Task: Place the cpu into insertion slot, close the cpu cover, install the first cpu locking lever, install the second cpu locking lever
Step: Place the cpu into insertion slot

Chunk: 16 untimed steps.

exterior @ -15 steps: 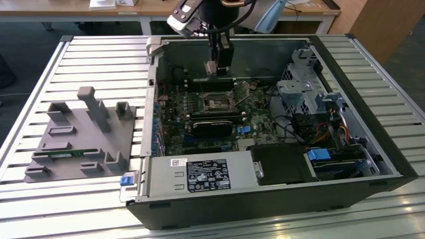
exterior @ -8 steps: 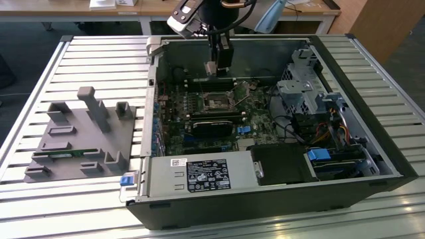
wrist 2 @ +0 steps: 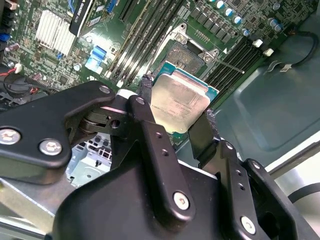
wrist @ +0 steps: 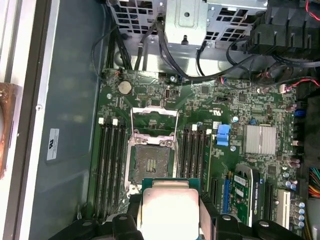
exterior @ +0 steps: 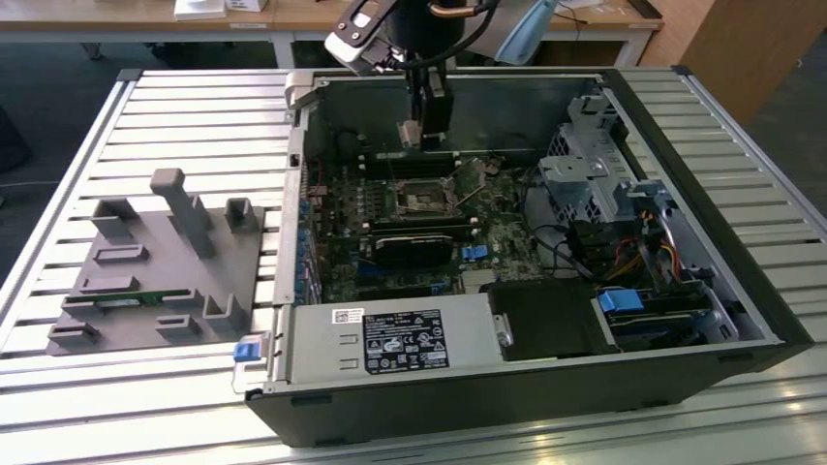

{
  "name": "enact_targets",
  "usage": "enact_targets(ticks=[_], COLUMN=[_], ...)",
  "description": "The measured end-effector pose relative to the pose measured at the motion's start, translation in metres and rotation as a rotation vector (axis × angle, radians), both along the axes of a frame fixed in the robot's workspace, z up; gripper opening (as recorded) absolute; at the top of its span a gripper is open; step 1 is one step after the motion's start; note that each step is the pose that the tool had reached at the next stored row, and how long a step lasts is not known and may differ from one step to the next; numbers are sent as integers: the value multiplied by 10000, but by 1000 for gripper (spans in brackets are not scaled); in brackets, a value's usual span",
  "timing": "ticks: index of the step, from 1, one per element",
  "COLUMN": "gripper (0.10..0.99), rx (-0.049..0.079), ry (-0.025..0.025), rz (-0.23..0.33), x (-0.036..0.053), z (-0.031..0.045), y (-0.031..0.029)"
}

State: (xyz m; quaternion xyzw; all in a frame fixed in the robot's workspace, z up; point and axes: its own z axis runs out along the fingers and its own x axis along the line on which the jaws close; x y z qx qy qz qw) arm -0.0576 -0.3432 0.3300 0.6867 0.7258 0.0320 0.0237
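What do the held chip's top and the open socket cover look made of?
The small square chip, pale silver-grey top: likely matte metal, soft even sheen. The thin silver cover frame, hinged open: apparently bare sheet metal, bright edges. The square socket, dark centre: possibly plastic, dull; uncertain.

One cpu (wrist 2: 180, 102), one insertion slot (wrist: 151, 162), one cpu cover (wrist: 154, 110). One end effector (wrist 2: 177, 105) with two black fingers (wrist 2: 146, 95). One motherboard (wrist: 240, 100) bearing one coin battery (wrist: 124, 87), one finned heatsink (wrist: 260, 139) and one blue connector (wrist: 222, 135). One computer case (exterior: 517, 387) and one grey fixture (exterior: 142, 281) on one worktop (exterior: 77, 145).
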Motion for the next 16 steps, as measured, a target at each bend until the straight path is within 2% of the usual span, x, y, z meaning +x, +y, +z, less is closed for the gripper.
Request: enact_targets(ticks=[4, 16], gripper=[541, 541], rx=[2, 2], ry=[0, -1], rz=[-564, -577], x=[0, 9], z=[-17, -84], y=[0, 0])
